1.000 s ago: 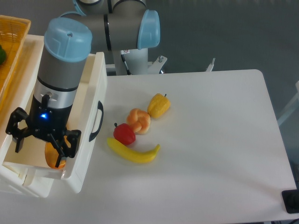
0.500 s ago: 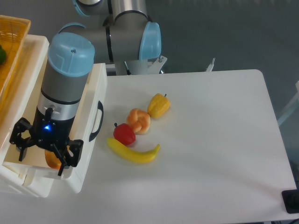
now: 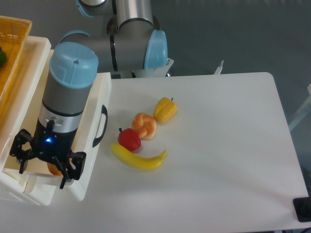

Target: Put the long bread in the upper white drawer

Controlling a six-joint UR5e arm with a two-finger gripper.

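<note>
Only a small orange patch of the long bread (image 3: 55, 169) shows, low inside the upper white drawer (image 3: 100, 92), which stands pulled out at the left edge of the table with its black handle (image 3: 101, 126) facing right. My gripper (image 3: 49, 171) reaches down into the drawer from above. Its fingers stand on either side of the bread and are open. The wrist and the gripper body hide most of the loaf and the drawer floor.
On the table to the right of the drawer lie a knotted orange bun (image 3: 144, 125), a red apple (image 3: 129, 139), a yellow banana (image 3: 138, 159) and a yellow pepper (image 3: 165, 110). A yellow woven basket (image 3: 12, 43) sits on top at the far left.
The gripper has sunk deeper into the drawer, and less of the orange loaf shows now. The objects on the table have not moved.
</note>
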